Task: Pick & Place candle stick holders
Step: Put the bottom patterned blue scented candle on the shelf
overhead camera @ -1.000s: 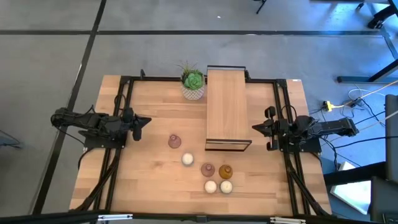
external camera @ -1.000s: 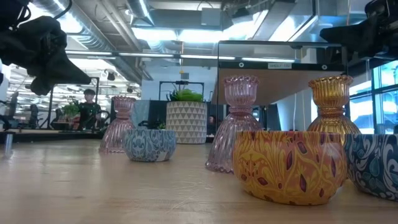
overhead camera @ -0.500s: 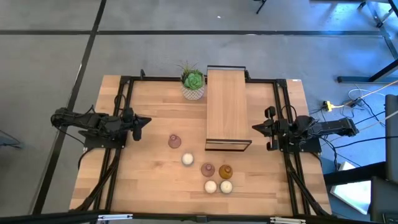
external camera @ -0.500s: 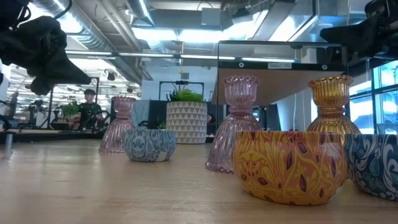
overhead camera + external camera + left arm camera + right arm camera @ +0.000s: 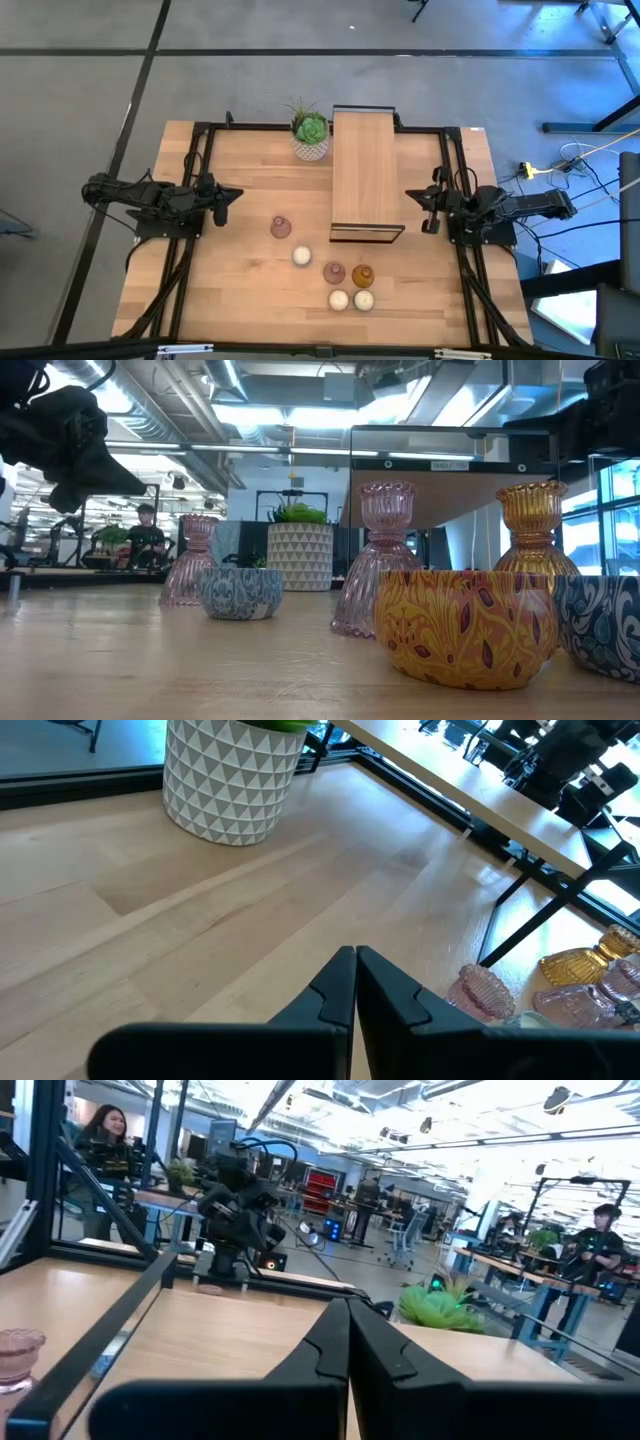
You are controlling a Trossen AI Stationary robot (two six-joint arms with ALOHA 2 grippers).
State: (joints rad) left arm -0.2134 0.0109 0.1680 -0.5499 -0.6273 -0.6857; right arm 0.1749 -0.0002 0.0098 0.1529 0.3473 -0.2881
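while both closed grippers hover apart, candle stick holders [image 5: 333, 270] sit between.

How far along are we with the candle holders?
Nothing looks placed yet. All three candle holders sit grouped on the table in front of the wooden stand. Nothing is in hand: the left gripper and right gripper are shut and hold nothing, off at the sides. All three remain.

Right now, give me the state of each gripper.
Left gripper: fingers shut, holding nothing, at the table's left side.
Right gripper: fingers shut, holding nothing, at the table's right side.
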